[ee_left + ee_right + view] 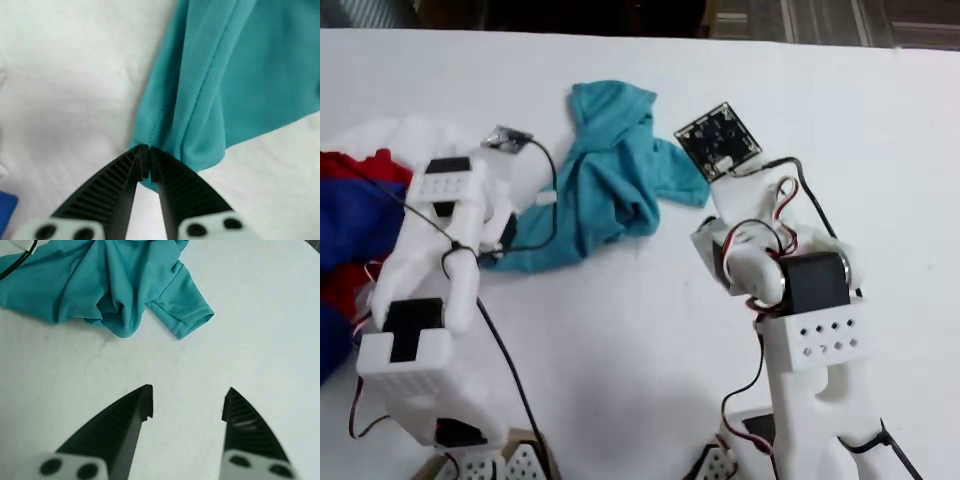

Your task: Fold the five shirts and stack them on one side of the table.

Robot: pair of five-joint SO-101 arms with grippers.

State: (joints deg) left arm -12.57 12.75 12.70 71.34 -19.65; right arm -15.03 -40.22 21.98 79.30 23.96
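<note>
Near side: right gripper (187, 399) jaws apart over bare tabletop (620, 350), just short of a sleeve of the teal shirt (610, 185). left gripper (146, 154) clamped on that shirt's hem. Shirt lies crumpled mid-table, toward the far edge. Red/blue/white shirt pile (350, 215) at left edge.

I have open table (620, 330) between my two arms, and more of it off to the far right, so a gripper can pass freely there. The crumpled teal shirt (605, 180) takes up the middle, and its sleeve lies just ahead of my spread right gripper (186, 402). A heap of red, blue and white shirts (350, 200) crowds the left edge, right beside the left arm (430, 260).
</note>
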